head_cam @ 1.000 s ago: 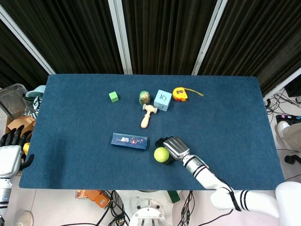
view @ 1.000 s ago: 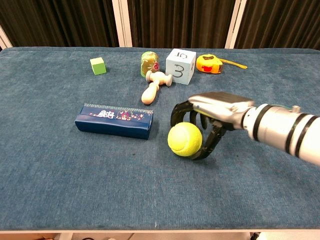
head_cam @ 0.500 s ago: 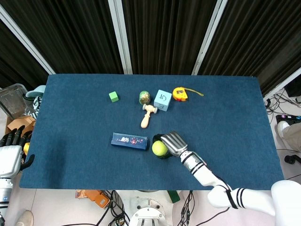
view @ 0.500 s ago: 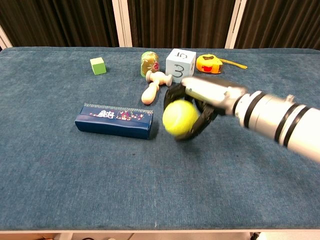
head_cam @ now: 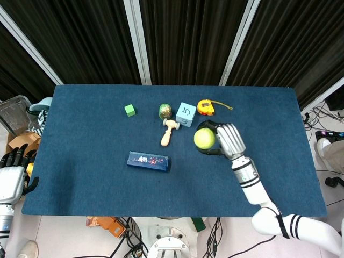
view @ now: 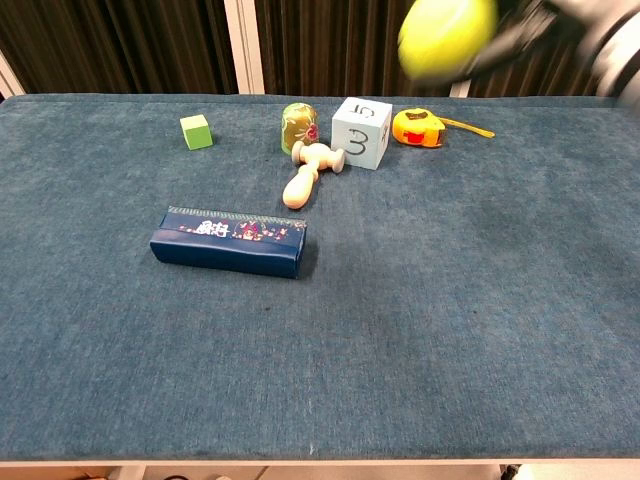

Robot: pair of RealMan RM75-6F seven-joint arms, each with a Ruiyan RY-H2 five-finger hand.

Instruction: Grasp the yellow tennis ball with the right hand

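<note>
Yellow felt tennis ball is sitting light and springy in your right robot hand.
You're cupping it around the middle, well above the table; gripping gently is probably enough.

A table covered in dark blue cloth is being used as the only support. Near its far edge a green cube is lying by itself at the left. Further right, a patterned egg, a pale blue die and an orange tape measure are lined up close together, the tape's yellow tongue being drawn out towards the right. Just in front of the egg and the die, a wooden mallet is lying on its side. A long dark blue box is lying flat nearer the front edge, well apart from the rest.
</note>
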